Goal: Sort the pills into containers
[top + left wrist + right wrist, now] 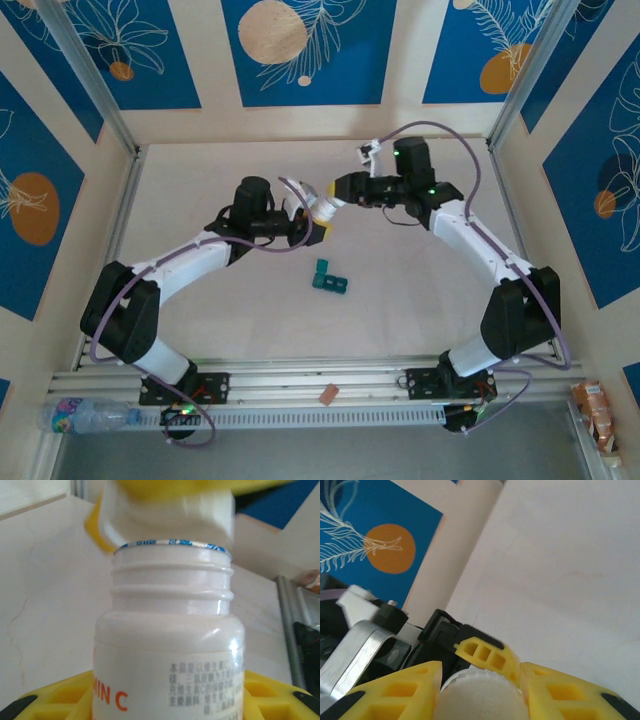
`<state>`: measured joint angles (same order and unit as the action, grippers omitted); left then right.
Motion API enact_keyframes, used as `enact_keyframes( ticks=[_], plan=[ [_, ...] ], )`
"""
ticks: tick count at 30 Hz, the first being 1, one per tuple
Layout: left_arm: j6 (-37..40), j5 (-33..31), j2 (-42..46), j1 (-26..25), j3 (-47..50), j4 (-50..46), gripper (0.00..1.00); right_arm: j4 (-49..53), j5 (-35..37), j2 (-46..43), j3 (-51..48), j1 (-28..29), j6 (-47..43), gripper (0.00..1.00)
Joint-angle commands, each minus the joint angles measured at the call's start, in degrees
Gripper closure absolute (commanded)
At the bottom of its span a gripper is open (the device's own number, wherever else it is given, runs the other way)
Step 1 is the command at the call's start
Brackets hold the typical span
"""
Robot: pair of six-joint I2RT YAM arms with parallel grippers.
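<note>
Top view: the left gripper (316, 224) clamps a white bottle (324, 210) over mid-table (250, 320). The right gripper (342, 192) meets the bottle's top from the right. The teal organiser (328, 278) lies just near of them, apart from both.

Left wrist: the bottle's threaded neck is bare, and the blurred cap (170, 510) sits just over its rim.

Right wrist: yellow fingers (395, 690) are closed on the ribbed cap.
</note>
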<state>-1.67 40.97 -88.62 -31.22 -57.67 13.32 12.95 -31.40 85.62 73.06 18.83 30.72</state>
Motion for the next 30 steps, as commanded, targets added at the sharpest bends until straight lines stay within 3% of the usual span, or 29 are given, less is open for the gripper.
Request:
enact_keyframes(
  ticks=[1, 5, 10, 14, 22, 30],
  plan=[
    [-4.0, 8.3, 1.2, 0.7, 0.1, 5.2, 1.0, -4.1, -6.4, -1.9, -1.4, -3.8, -6.5, 0.7],
    [-4.0, 7.8, 1.0, 0.7, 0.2, 5.0, 1.0, -1.6, -2.7, -1.7, -0.9, -4.4, -6.7, 0.7],
    [-3.3, 5.3, 1.7, 0.7, 0.6, 4.1, 1.0, 7.2, 12.7, 1.6, 0.0, -5.4, -3.1, 0.67],
    [-2.3, 2.0, 2.8, 0.8, 1.6, 3.1, 1.0, 11.4, 20.9, 5.4, -1.1, -5.2, 0.6, 0.66],
    [-1.7, -5.9, 7.8, 0.8, 6.9, 2.6, 1.0, 17.8, 39.3, 14.4, -0.6, -1.5, 5.2, 0.67],
    [-3.6, -10.6, 13.6, 0.7, 12.9, 3.7, 1.0, 21.8, 52.4, 20.4, 1.0, 1.2, 11.3, 0.67]
  ],
)
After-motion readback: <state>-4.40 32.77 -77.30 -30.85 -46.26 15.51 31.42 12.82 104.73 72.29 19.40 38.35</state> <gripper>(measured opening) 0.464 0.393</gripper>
